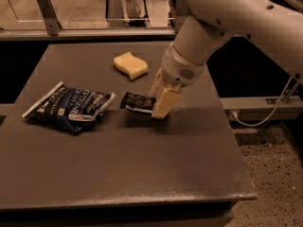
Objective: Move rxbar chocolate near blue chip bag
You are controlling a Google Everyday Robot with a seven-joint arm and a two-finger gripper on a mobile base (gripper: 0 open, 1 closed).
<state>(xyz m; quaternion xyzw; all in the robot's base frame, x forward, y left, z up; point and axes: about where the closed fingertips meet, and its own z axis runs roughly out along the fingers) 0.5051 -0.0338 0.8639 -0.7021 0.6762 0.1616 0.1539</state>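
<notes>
The rxbar chocolate (135,101) is a small black wrapped bar, held just above the dark table (142,174) at its middle. My gripper (160,98) is shut on the bar's right end, its pale fingers (165,102) on either side of it. The blue chip bag (70,107) lies crinkled on the table's left side. The bar's left end is a short way from the bag's right edge, not touching it.
A wavy pale yellow sponge (130,65) lies behind the bar toward the table's back. My white arm (227,18) reaches in from the upper right. The table's right edge drops to a speckled floor (279,183) with a cable.
</notes>
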